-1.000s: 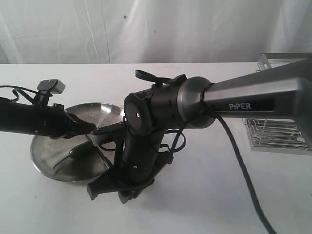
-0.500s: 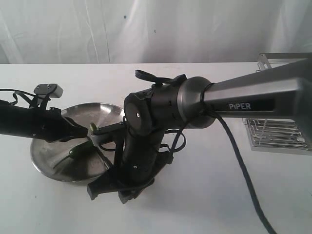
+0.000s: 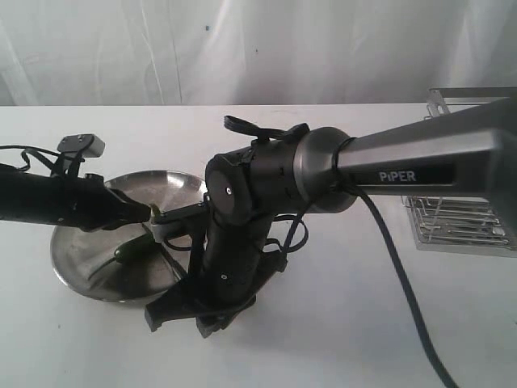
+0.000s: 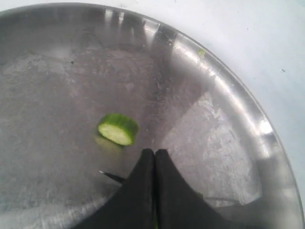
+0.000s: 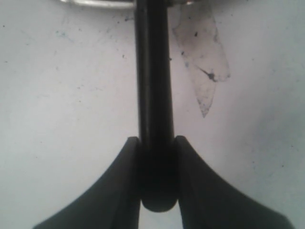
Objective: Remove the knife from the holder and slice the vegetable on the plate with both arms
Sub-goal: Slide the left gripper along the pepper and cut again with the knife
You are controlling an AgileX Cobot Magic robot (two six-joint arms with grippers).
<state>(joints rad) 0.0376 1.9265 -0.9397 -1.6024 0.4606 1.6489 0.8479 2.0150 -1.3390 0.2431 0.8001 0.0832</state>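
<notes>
The steel plate (image 3: 81,260) lies at the left of the white table. On it rests the dark green vegetable (image 3: 129,250), and a cut slice (image 4: 118,129) with a pale green face lies just ahead of my left gripper (image 4: 155,152). That gripper hovers over the plate (image 4: 228,109) with its fingertips pressed together; a thin green sliver shows low in the gap. My right gripper (image 5: 156,140) is shut on the knife's black handle (image 5: 153,95), which runs towards the plate rim (image 5: 95,2). The blade tip (image 4: 110,176) pokes out beside the left fingers. The exterior view hides most of the knife's handle behind the right arm.
The wire holder (image 3: 452,222) stands at the far right, partly behind the PiPER arm (image 3: 404,174). That arm crosses the middle of the table, its gripper (image 3: 171,311) low by the plate's near edge. A translucent scrap (image 5: 202,71) lies on the table beside the handle.
My left gripper drew back to the left, uncovering the green slice, then eased forward a little. The right arm and the vegetable have stayed put.
</notes>
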